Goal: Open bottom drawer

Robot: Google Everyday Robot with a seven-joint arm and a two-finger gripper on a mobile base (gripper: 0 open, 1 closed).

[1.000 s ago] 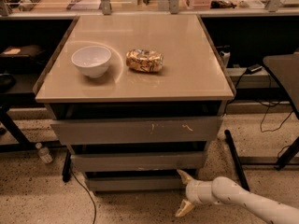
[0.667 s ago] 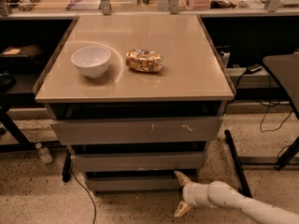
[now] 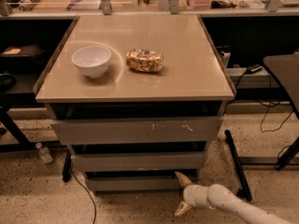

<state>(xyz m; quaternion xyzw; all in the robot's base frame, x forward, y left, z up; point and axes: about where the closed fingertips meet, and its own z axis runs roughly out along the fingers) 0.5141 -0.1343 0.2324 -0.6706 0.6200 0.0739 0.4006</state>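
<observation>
Gripper [image 3: 182, 193] low by the right end of the bottom drawer [image 3: 135, 184], fingers [image 3: 181, 177] spread, upper one near its front. Above that drawer, on the counter [image 3: 187, 78]: white bowl [image 3: 91, 59], crumpled packet [image 3: 145, 60].

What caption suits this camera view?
Open gripper by the right end of the bottom drawer; white bowl and snack bag on top.

Plain grey bottom drawer [image 3: 135, 183], closed, lowest of three (gripper [image 3: 183, 193] at its right end)
</observation>
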